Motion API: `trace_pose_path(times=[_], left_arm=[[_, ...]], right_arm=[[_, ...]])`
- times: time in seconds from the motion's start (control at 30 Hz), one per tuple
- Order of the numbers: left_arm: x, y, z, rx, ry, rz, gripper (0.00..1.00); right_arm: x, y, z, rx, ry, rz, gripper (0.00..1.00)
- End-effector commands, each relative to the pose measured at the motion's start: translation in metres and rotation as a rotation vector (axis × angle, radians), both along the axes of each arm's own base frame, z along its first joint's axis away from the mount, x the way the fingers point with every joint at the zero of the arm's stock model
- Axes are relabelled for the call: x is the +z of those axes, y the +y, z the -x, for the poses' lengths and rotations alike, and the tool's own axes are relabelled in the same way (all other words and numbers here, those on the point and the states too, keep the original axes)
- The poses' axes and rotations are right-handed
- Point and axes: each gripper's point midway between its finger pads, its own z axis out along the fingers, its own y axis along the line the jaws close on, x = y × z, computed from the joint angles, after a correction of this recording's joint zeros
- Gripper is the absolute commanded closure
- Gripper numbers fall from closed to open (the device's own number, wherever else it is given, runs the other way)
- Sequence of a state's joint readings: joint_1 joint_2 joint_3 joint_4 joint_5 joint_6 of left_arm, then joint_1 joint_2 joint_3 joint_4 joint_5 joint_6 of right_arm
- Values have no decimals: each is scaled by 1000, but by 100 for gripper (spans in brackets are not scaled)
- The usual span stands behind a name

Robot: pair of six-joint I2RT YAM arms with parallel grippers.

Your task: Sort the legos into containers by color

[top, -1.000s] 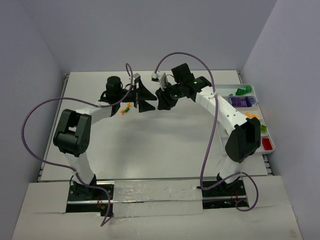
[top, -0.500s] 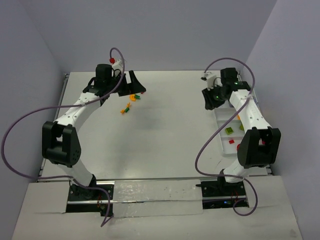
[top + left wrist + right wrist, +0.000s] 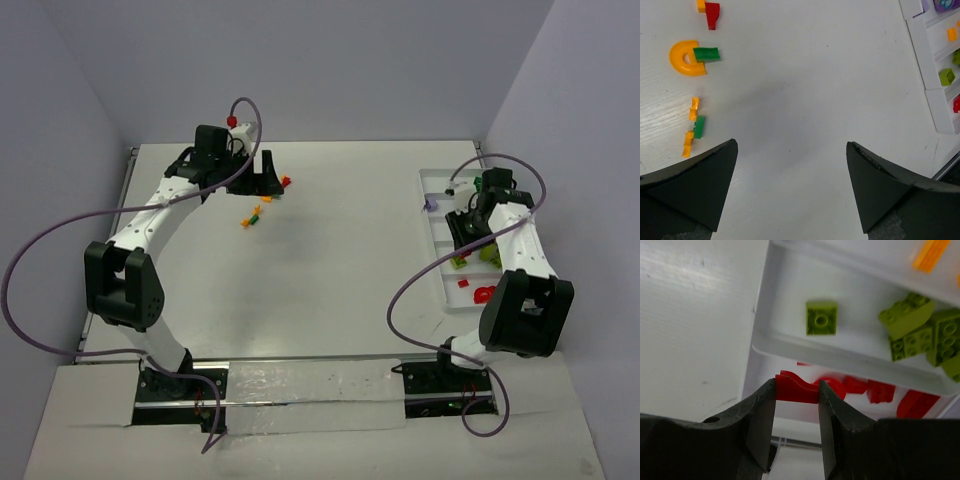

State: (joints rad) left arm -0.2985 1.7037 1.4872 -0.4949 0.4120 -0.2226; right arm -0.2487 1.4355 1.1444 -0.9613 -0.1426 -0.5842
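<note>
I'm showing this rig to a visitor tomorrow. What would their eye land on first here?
Most likely the red brick pinched in the right gripper, hanging over the white tray above its compartment of red pieces. Next, the handful of loose bricks at the far left of the table, among them an orange arch, lying just ahead of the wide-open left gripper.

a brick [image 3: 796,388] sits in our right gripper [image 3: 796,391], over the tray [image 3: 763,315]; loose legos [image 3: 692,54] lie ahead-left of our left gripper [image 3: 791,144].
</note>
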Motion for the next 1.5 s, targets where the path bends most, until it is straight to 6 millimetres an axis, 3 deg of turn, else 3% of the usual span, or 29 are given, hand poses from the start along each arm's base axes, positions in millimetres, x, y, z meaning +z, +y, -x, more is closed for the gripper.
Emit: trace_pose_path(times=[0.0, 0.2, 0.77, 0.97, 1.07, 1.1, 1.13, 1.17, 1.33, 1.47], left_arm=[[13, 3, 8, -54, -51, -32, 1], [11, 4, 10, -70, -26, -53, 1], [14, 13, 7, -60, 10, -124, 1], [12, 15, 6, -47, 17, -134, 1], [9, 18, 5, -36, 20, -147, 1], [9, 19, 5, -34, 18, -151, 1], [9, 20, 4, -27, 14, -158, 1], [7, 21, 4, -26, 15, -162, 1], [3, 32, 0, 18, 13, -174, 1], [2, 53, -11, 96, 26, -163, 1]], right_arm=[[0, -7, 34, -23, 50, 57, 91], [-23, -8, 52, -63, 115, 61, 91], [-56, -26, 53, -201, 138, 69, 90], [-62, -33, 48, -219, 123, 77, 80], [-66, -37, 46, -224, 131, 79, 68], [-65, -38, 46, -225, 130, 82, 61], [-66, -43, 46, -231, 134, 101, 48], [-64, -45, 45, -234, 130, 107, 43], [-56, -49, 41, -237, 114, 127, 32], [-44, -47, 36, -233, 93, 114, 30]])
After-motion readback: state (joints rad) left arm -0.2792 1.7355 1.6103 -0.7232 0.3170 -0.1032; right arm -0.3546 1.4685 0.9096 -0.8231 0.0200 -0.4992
